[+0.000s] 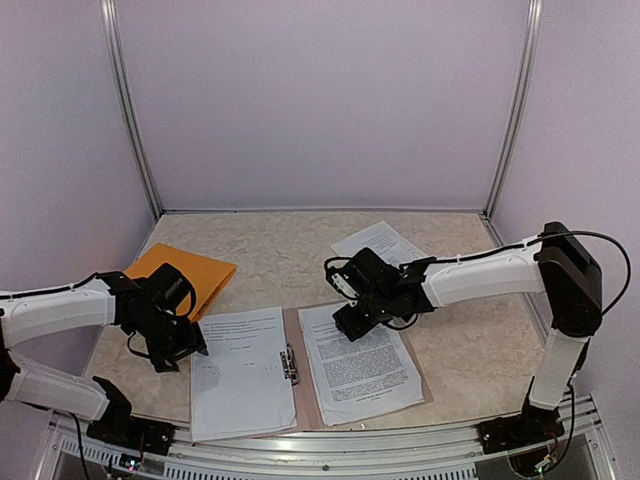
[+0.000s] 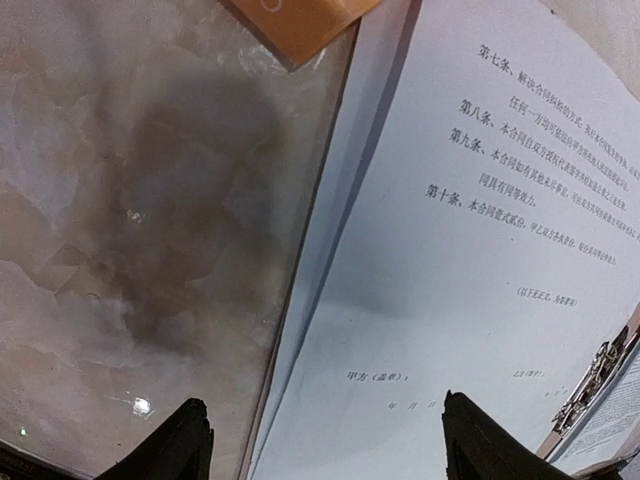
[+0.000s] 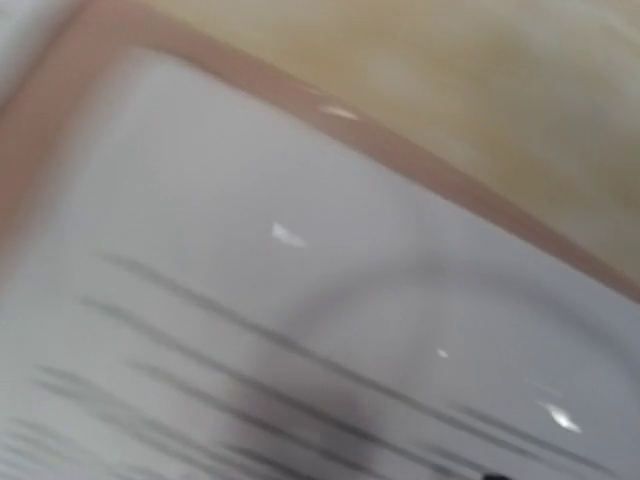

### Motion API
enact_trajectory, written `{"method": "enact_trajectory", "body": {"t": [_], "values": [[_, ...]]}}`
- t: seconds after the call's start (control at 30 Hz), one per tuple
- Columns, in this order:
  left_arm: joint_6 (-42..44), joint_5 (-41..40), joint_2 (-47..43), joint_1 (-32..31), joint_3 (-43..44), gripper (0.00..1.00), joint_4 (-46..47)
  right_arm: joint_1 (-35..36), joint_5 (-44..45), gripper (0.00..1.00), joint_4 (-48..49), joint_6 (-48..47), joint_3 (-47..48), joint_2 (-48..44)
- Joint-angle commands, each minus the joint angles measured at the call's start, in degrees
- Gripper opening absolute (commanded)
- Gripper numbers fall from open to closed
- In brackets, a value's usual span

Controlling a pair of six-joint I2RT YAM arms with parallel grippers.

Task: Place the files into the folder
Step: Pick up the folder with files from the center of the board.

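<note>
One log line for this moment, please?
left gripper: open, over edge of left sheet | right gripper: over right sheet | loose sheet: beyond folder

- The left gripper (image 1: 183,345) hangs over the left edge of the files (image 1: 240,375), which lie on the folder's (image 1: 303,395) left half.
- An envelope (image 1: 190,272) lies just behind this gripper.
- The right gripper (image 1: 350,322) is above the page (image 1: 365,370) on the right half.
- A loose sheet (image 1: 378,240) lies behind it.
</note>
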Motion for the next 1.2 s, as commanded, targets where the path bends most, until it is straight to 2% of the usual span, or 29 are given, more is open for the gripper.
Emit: {"method": "enact_trajectory", "body": {"t": [0.0,0.13,0.4,0.83,1.17], "values": [[3.0,1.9,1.8,1.7,0.8,0.77,3.9,-6.1,1.4,0.7,-2.6,1.9,-5.7,-6.7],[3.2,3.1,3.8,2.1,0.4,0.77,5.9,-11.9,-1.1,0.76,-1.3,1.2,-10.9,-10.3],[2.4,4.2,4.5,1.9,-0.7,0.78,9.3,-19.8,-11.5,0.77,3.4,1.3,-16.1,-11.2],[1.8,4.8,7.2,1.2,-2.8,0.77,13.9,-23.9,-23.8,0.73,12.4,5.9,-20.7,-6.8],[0.6,5.4,14.2,-2.3,-2.2,0.74,18.7,-24.4,-32.8,0.67,22.1,15.6,-25.8,-5.6]]}}
